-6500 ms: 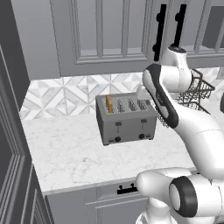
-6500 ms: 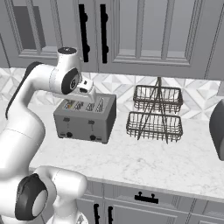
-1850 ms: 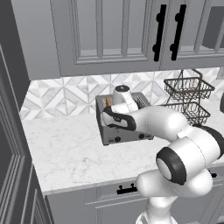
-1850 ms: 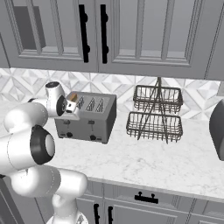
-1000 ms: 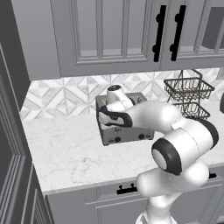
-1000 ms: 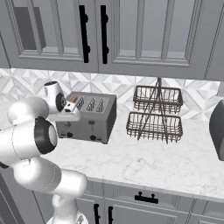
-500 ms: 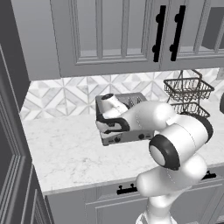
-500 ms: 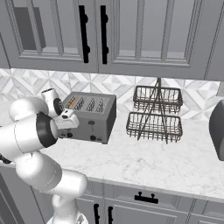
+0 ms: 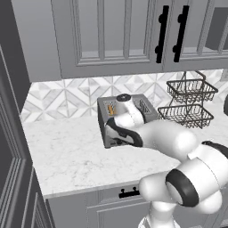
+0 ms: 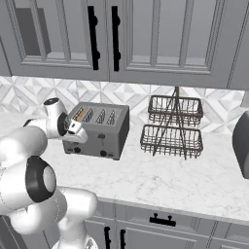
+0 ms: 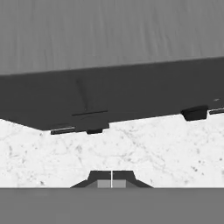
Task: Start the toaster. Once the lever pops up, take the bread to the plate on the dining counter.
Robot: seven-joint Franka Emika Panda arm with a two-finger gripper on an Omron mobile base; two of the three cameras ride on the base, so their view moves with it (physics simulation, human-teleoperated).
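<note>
The grey four-slot toaster [image 9: 147,111] [image 10: 104,131] stands on the marble kitchen counter [image 9: 67,156] against the tiled wall. The golden-brown bread [image 9: 111,108] [image 10: 79,114] sits deep in its leftmost slot, only its top edge showing. My hand [image 9: 119,132] is just in front of the left part of the toaster's front and hides the lever there. In the hand view the toaster's top [image 11: 109,35] and dark front loom close above the counter, and my gripper [image 11: 111,180] is shut, tips together with nothing between them. The plate and dining counter are out of view.
A two-tier black wire basket [image 9: 189,102] [image 10: 172,126] stands right of the toaster. A dark rounded appliance [image 10: 241,143] sits at the far right edge. Grey wall cabinets [image 10: 146,34] hang above. Bare marble [image 10: 170,180] stretches in front of the toaster.
My hand has come from above the toaster's right back part to just in front of the left part of its front. The bread now sits lower in its slot than earlier.
</note>
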